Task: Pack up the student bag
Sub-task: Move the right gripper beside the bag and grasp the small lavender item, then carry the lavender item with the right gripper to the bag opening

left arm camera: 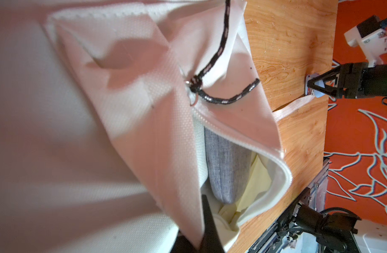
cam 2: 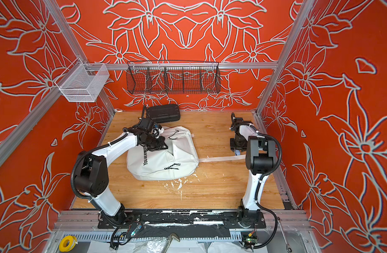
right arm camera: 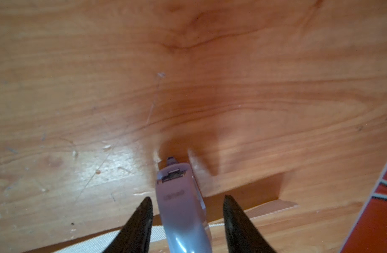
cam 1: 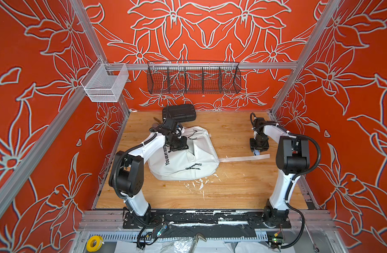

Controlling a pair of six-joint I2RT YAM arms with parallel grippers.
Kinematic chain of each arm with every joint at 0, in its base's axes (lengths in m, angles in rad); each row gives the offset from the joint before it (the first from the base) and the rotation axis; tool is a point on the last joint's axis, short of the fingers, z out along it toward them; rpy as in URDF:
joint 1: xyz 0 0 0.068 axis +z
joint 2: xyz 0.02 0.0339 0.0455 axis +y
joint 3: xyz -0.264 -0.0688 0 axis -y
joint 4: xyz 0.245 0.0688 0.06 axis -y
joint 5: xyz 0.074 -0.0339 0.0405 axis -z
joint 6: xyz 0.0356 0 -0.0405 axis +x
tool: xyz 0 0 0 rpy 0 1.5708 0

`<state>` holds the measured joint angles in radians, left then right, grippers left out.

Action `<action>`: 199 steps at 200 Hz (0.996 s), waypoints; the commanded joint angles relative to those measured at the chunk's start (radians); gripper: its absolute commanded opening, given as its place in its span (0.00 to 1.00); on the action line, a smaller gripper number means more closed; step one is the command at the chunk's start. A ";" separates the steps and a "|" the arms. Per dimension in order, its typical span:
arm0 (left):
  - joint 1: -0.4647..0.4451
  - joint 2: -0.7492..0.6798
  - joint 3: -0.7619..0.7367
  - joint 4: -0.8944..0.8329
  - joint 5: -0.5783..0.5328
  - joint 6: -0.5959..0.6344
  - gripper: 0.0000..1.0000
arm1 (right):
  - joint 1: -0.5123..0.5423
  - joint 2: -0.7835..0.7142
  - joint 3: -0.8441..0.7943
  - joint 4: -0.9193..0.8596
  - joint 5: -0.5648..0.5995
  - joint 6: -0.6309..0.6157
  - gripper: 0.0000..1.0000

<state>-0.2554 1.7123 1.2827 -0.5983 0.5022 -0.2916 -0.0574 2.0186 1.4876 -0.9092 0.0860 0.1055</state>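
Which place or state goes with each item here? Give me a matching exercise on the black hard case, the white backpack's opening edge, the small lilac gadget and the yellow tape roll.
Items
1. black ribbed hard case
2. student bag, opening edge
3. lilac plastic gadget
4. yellow tape roll

Places or states
A. between the open fingers of the right end effector
B. off the wooden table, on the near ledge
C. pinched by the shut left end effector
D. at the table's far edge, behind the bag

Pairs: 1-D, 2-C, 3-A, 4-B
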 commanded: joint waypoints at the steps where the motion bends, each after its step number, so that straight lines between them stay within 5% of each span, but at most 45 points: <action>1: -0.001 -0.031 0.038 -0.023 0.007 0.011 0.00 | -0.012 0.001 -0.007 -0.012 -0.046 0.003 0.45; 101: -0.001 -0.020 0.049 -0.043 0.016 0.026 0.00 | 0.031 -0.052 0.043 -0.053 -0.060 -0.048 0.14; 158: -0.003 -0.013 0.061 -0.057 0.016 0.024 0.00 | 0.293 -0.163 0.263 -0.018 -0.370 -0.077 0.14; 199: -0.003 -0.006 0.068 -0.051 0.016 -0.007 0.00 | 0.531 -0.166 0.338 0.172 -0.503 0.040 0.14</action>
<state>-0.2554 1.7123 1.3117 -0.6479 0.4953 -0.2882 0.3752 1.8595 1.8080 -0.8337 -0.2741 0.0711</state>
